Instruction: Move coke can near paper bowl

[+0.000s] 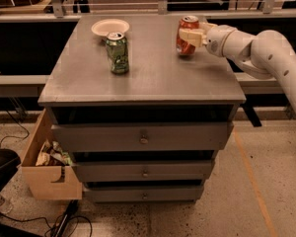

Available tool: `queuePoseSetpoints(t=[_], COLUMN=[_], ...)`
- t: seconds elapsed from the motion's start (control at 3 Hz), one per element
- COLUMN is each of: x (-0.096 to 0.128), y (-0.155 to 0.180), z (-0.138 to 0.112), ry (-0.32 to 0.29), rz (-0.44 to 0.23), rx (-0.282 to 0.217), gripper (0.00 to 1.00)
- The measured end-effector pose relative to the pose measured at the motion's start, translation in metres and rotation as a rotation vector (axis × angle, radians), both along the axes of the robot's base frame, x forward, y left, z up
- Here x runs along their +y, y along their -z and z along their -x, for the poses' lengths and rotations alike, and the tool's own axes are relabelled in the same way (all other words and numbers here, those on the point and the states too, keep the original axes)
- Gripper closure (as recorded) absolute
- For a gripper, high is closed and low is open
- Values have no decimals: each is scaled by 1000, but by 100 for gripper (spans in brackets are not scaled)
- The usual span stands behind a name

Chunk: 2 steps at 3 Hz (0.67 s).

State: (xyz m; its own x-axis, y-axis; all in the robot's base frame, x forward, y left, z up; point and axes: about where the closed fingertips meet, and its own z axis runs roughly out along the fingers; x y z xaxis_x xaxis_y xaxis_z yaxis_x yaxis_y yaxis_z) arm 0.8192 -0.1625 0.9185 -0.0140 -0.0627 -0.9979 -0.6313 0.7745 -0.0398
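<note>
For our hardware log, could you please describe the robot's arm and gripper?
The arm is white, with smooth rounded segments and small dark dots. The gripper, at the coke can toward the far right of the table, has pale cream fingers.

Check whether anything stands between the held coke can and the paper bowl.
Nothing visible does. The gripper, at the far right, grips the coke can; bare tabletop leads to the paper bowl. The green can stands nearer the camera, off that line.
</note>
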Motion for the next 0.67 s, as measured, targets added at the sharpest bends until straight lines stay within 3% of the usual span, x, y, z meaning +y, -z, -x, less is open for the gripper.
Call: queuePoseSetpoints(t=[0.33,0.67], x=[8,22], y=[-24,-48], z=[-16,-34], ry=[-11,11], rz=[-4,47], rx=[-34,-56], gripper=[100,100])
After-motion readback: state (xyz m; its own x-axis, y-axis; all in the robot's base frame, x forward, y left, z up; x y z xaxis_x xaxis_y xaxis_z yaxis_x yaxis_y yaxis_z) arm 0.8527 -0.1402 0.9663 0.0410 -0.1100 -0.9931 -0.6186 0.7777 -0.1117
